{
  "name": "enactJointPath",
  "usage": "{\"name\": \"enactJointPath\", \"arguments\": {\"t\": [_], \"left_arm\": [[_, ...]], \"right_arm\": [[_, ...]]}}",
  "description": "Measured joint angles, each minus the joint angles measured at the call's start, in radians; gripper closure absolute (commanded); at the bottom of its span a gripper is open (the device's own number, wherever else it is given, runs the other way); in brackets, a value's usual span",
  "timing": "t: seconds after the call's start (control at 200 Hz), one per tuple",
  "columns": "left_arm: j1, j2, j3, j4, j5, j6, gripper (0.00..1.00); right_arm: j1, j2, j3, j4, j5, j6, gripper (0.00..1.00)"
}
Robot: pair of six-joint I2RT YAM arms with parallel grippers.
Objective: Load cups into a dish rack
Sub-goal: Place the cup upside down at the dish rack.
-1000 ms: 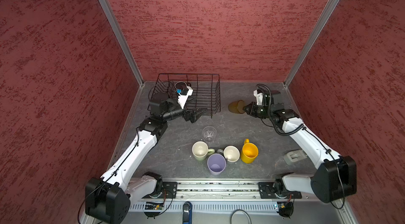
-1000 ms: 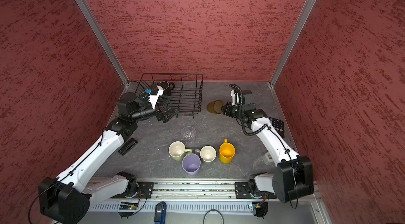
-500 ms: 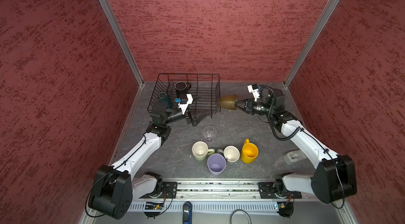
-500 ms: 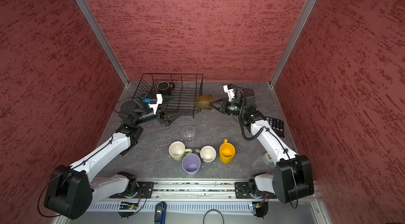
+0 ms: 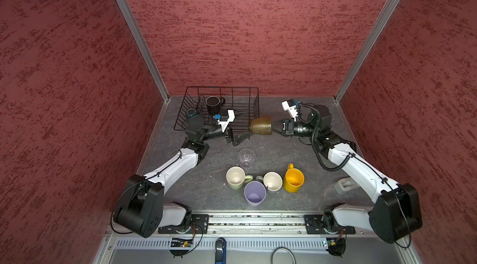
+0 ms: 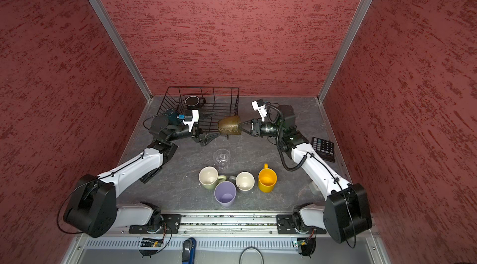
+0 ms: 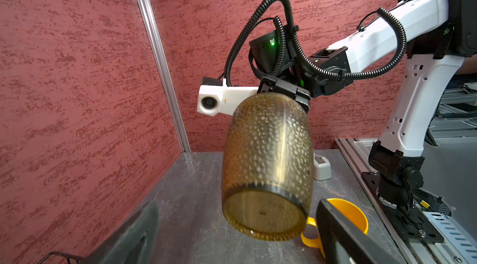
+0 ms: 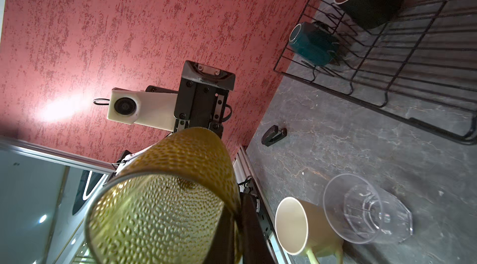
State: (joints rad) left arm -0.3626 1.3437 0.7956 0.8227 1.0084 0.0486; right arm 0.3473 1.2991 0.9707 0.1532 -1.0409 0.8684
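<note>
My right gripper (image 5: 275, 129) is shut on the rim of the amber tumbler (image 5: 260, 126), which it holds on its side in the air beside the dish rack (image 5: 222, 89). The tumbler's base (image 7: 263, 216) points at my left gripper (image 5: 244, 137). That gripper is open, with a finger on each side just short of the base. A black mug (image 5: 213, 104) and a teal mug (image 5: 191, 113) stand in the rack. On the table are a clear glass (image 5: 246, 158), pale green mug (image 5: 235, 177), grey mug (image 5: 272, 181), lilac tumbler (image 5: 255, 193) and yellow mug (image 5: 293, 179).
A black calculator (image 6: 323, 148) lies by the right wall behind my right arm. A black stapler (image 8: 273, 135) lies near the left wall under my left arm. A light grey object (image 5: 344, 184) sits front right. The arms' mounting rail (image 5: 258, 220) runs along the front edge.
My right gripper lifted the amber tumbler off the table and carried it left toward the rack. My left gripper shifted a little to the right and now faces the tumbler's base.
</note>
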Motion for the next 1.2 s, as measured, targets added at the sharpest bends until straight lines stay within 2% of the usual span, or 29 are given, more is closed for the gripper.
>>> {"name": "enactJointPath", "arguments": {"t": [0.766,1.077,1.197], "left_arm": [[-0.038,0.047,0.069,0.014,0.085,-0.018,0.32],[-0.037,0.051,0.097,-0.047,0.092,-0.016,0.52],[-0.036,0.051,0.100,-0.061,0.090,-0.014,0.73]], "right_arm": [[0.044,0.069,-0.014,0.225,-0.012,0.143,1.00],[0.043,0.077,-0.027,0.266,-0.011,0.173,1.00],[0.043,0.081,-0.030,0.274,-0.011,0.182,1.00]]}}
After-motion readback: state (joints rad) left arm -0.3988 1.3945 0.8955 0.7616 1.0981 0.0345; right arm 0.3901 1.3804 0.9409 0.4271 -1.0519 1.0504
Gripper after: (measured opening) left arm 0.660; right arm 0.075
